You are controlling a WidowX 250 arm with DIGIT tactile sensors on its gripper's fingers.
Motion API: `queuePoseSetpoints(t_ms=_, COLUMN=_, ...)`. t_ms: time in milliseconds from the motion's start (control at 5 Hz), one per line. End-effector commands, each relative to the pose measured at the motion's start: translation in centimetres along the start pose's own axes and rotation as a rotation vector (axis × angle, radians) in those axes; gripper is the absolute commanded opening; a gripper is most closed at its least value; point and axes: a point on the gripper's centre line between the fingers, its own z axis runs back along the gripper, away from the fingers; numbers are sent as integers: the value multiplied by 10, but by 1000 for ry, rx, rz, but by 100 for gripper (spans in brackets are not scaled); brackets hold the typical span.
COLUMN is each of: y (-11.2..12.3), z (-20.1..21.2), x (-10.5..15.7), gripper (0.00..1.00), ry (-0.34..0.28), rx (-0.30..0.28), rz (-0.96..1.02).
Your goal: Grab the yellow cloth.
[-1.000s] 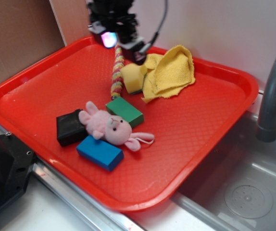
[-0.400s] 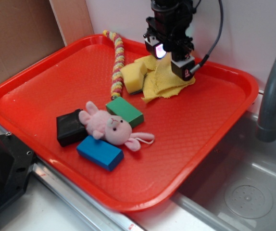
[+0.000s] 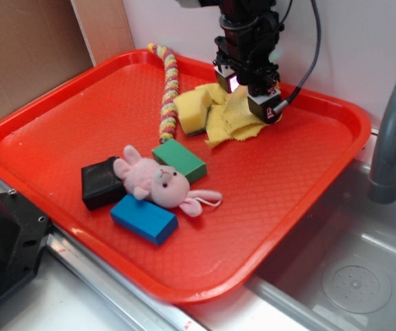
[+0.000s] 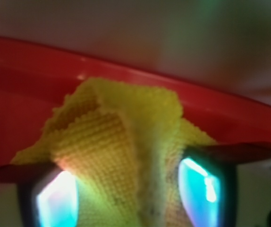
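Observation:
The yellow cloth (image 3: 234, 123) lies crumpled at the far side of the red tray (image 3: 336, 148), against a pale-yellow sponge block (image 3: 192, 110). My gripper (image 3: 246, 98) is down on the cloth's top, its body hiding much of the cloth. In the wrist view the cloth (image 4: 121, 123) rises in a fold between my two fingers. My gripper (image 4: 131, 198) is open, its lit pads (image 4: 57, 198) wide apart on either side of the fold.
A braided multicoloured rope (image 3: 168, 89) runs left of the sponge. A green block (image 3: 179, 160), pink plush rabbit (image 3: 158, 183), blue block (image 3: 143, 218) and black block (image 3: 100, 183) lie mid-tray. A grey faucet (image 3: 391, 138) and sink (image 3: 350, 276) are at the right.
My gripper moved right from over the rope and sponge to the cloth, then came down onto it. The cloth's top is now bunched under the gripper.

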Motion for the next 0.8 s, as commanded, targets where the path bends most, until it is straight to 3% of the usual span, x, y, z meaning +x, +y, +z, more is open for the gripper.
queuePoseSetpoints(t_ms=0, y=9, z=19, x=-12, gripper=0, ry=-59, rx=-15, rz=63)
queuePoseSetpoints(t_ms=200, y=16, z=26, x=-22, gripper=0, ry=-56, rx=-17, rz=97)
queuePoseSetpoints(t_ms=400, y=29, z=59, x=-33, gripper=0, ry=-37, rx=-21, rz=141)
queuePoseSetpoints(t_ms=600, y=39, z=113, x=-48, gripper=0, ry=-12, rx=90, rz=222)
